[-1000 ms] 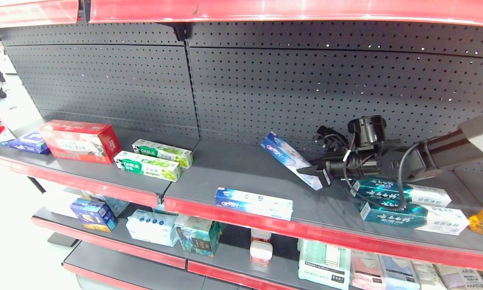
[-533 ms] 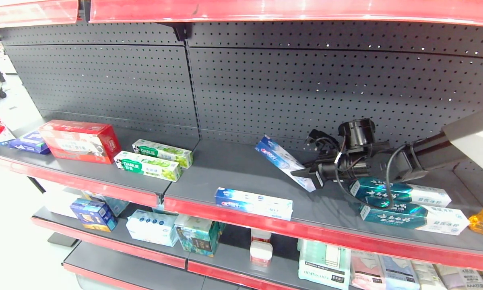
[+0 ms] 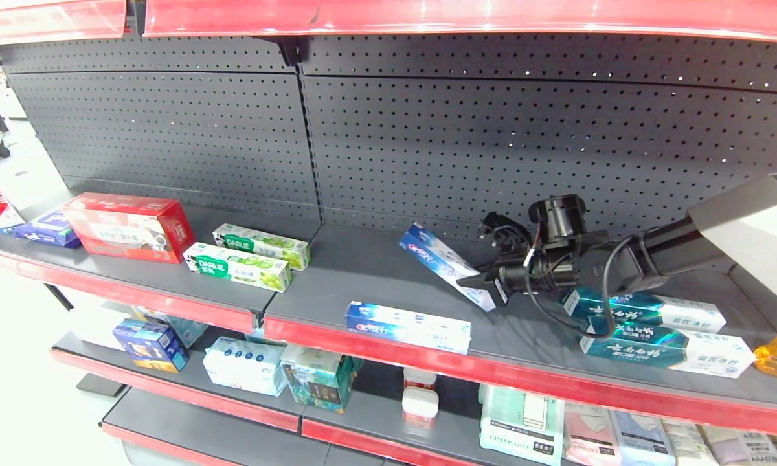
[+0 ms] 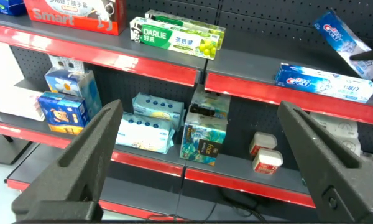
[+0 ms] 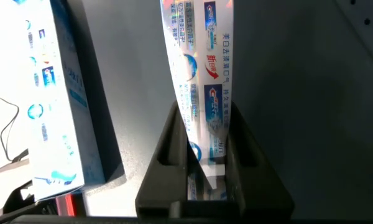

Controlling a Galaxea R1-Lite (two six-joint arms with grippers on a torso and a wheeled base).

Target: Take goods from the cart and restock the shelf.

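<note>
Left gripper point(image 4: 199, 112), fingers point(image 4: 81, 162) spread wide, facing the shelf point(image 4: 236, 84): green toothpaste boxes point(image 4: 177, 32), a flat blue toothpaste box point(image 4: 326, 83) and a tilted blue box point(image 4: 339, 34) at the upper tier; tissue packs point(image 4: 144, 124) on the tier below.

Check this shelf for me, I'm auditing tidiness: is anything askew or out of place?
The blue toothpaste box is held tilted by the right end effector over the shelf, while the matching box at the front edge lies flat. Nothing looks spilled or damaged.

Black pegboard back panel point(image 3: 492, 142), red shelf edge strips point(image 3: 524, 380), bright white floor point(image 3: 19, 401).
</note>
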